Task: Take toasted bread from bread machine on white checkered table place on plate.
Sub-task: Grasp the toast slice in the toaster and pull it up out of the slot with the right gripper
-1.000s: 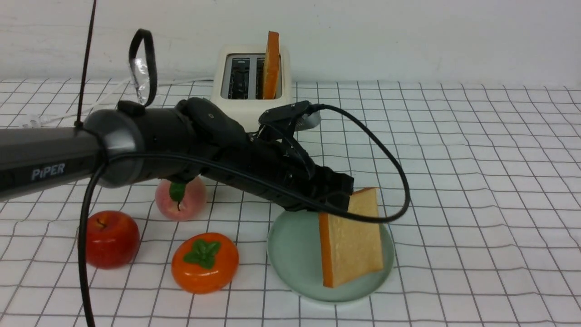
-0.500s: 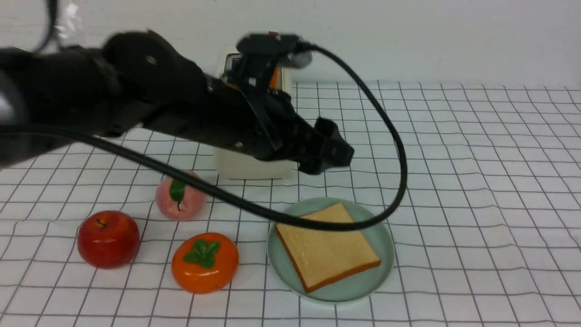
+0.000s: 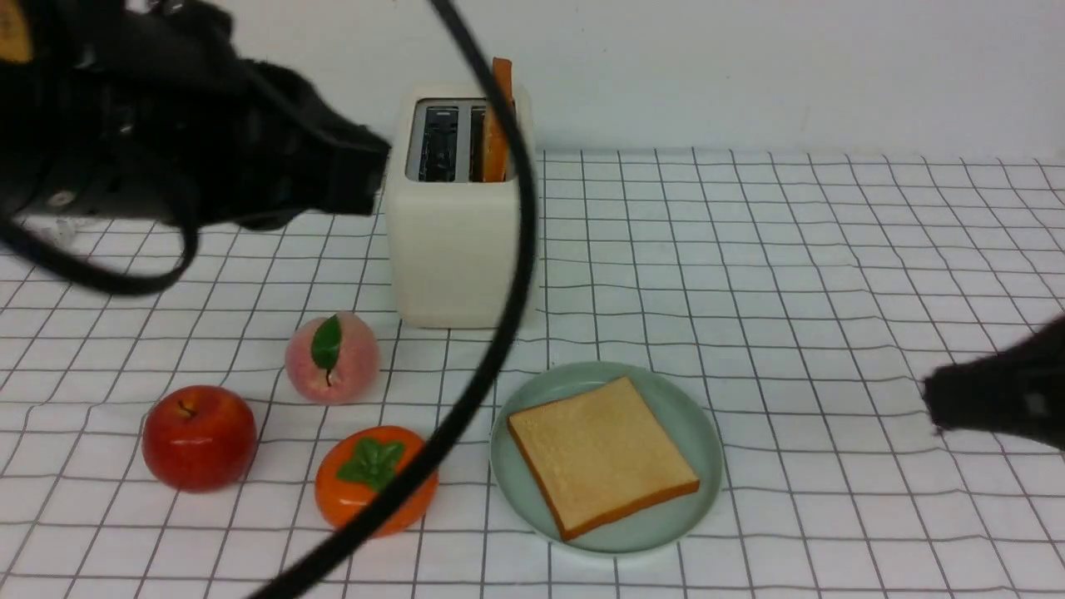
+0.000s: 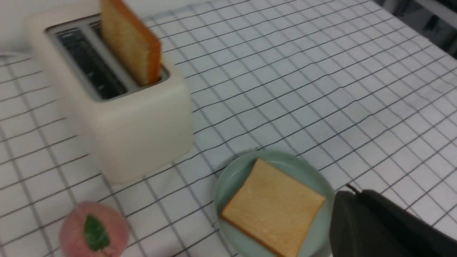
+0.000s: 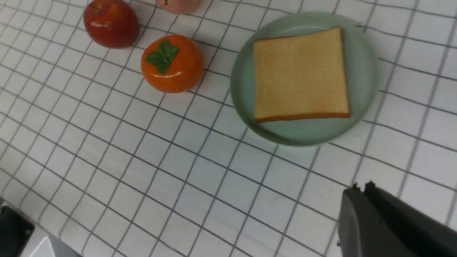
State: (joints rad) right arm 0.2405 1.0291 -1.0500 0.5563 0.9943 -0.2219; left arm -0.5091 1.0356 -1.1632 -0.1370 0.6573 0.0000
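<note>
Left hand (image 3: 349, 179) pulled away — toast (image 3: 601, 453) flat on plate (image 3: 666, 528).

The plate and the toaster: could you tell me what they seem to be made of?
The plate is probably glazed ceramic or melamine: smooth mint surface, soft sheen. The toaster looks like matte cream plastic: rounded moulded corners, no metallic glare.

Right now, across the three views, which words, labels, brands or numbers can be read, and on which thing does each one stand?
No text is readable in any view.
The bread machine, plate, toast on the plate, toast in the slot, apple, peach and persimmon show no print.
The left arm is motion-blurred; its yellowish patch is unreadable.
</note>
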